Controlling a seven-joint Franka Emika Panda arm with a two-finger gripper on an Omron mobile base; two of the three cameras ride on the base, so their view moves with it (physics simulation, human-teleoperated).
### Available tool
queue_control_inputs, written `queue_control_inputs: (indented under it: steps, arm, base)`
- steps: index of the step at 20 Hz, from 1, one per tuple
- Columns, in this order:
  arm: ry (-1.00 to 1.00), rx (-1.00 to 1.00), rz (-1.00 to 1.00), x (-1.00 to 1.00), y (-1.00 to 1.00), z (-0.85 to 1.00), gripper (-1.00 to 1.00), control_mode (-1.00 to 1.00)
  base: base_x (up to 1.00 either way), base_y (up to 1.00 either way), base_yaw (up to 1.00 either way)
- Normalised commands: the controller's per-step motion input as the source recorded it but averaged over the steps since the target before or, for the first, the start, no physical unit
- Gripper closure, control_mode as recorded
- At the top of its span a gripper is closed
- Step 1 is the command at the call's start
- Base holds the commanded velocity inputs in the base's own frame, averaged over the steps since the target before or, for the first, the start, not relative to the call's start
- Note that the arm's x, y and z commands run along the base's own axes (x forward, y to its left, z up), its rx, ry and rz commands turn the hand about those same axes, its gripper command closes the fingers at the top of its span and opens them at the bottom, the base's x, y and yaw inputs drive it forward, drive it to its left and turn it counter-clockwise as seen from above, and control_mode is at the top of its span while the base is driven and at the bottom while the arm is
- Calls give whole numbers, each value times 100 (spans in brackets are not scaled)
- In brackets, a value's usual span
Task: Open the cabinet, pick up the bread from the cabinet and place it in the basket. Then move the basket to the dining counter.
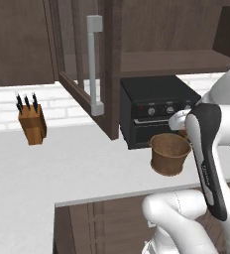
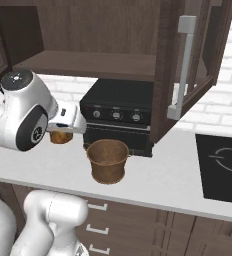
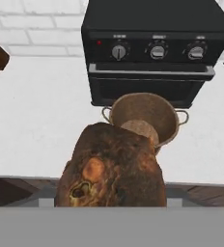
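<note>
The bread (image 3: 111,166), a tan-brown rounded loaf mottled with darker scorched patches and one orange blotch, sits closest to my hand camera, pinched in my end effector (image 2: 61,131), whose fingers it hides. I hold it in the air above the near edge of the white counter (image 1: 62,163), just left of the basket (image 2: 107,160). The basket, round, brown and woven-looking, tapers to its base, has small side handles, and stands open-mouthed on the counter directly in front of the black countertop oven (image 2: 119,115). Above, the dark brown cabinet (image 2: 98,45) has a glass-panelled door (image 1: 85,84) swung open, its grey bar handle (image 1: 93,64) upright. A wooden knife block (image 1: 31,121) stands far left.
</note>
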Motion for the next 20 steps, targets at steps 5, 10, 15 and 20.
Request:
queue_control_inputs:
  steps: [5, 10, 15, 20]
  arm:
    - [2, 0, 8, 51, -11, -85, 100, -100]
    - [10, 0, 6, 49, -24, -63, 100, -100]
    - [15, 0, 0, 15, -34, -4, 100, -100]
    - [10, 0, 0, 29, -14, -6, 100, -100]
  base:
    - [0, 0, 0]
    - [0, 0, 0]
    - [0, 0, 0]
    - [0, 0, 0]
